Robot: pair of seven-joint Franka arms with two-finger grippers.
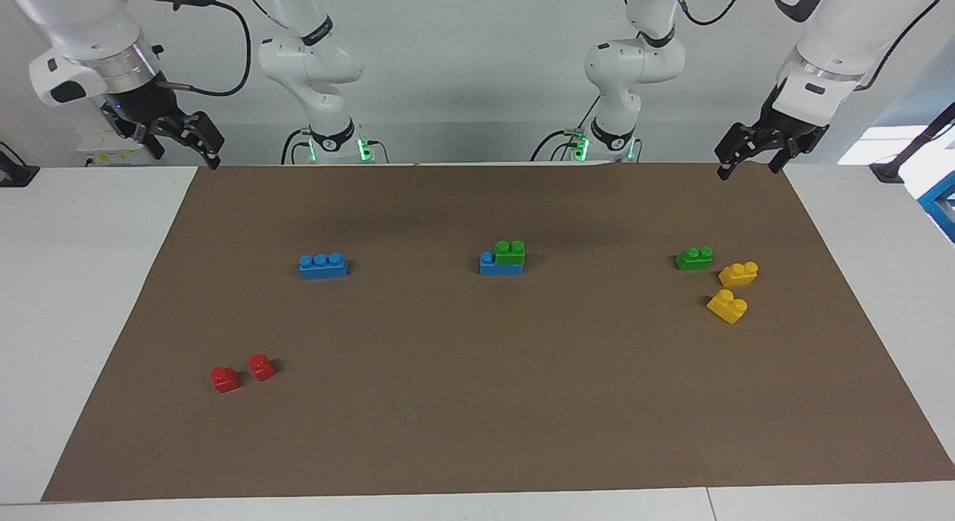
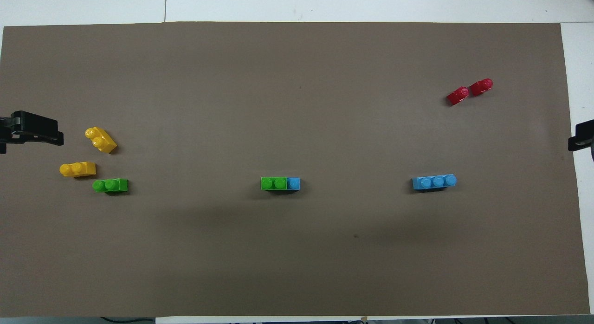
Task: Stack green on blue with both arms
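Observation:
In the middle of the brown mat a green brick [image 1: 509, 252] [image 2: 274, 183] sits on a blue brick [image 1: 489, 264] [image 2: 293, 183], leaving one blue stud bare. A second blue brick [image 1: 323, 266] [image 2: 434, 181] lies alone toward the right arm's end. A second green brick [image 1: 694, 258] [image 2: 110, 185] lies toward the left arm's end. My left gripper [image 1: 748, 166] [image 2: 32, 133] hangs open and empty over the mat's edge at its own end. My right gripper [image 1: 186, 151] [image 2: 582, 138] hangs open and empty over the mat's edge at the right arm's end.
Two yellow bricks [image 1: 739, 273] [image 1: 727, 306] lie beside the loose green brick, farther from the robots. Two small red bricks [image 1: 224, 378] [image 1: 262, 366] lie farther from the robots than the lone blue brick. The brown mat [image 1: 477, 401] covers most of the white table.

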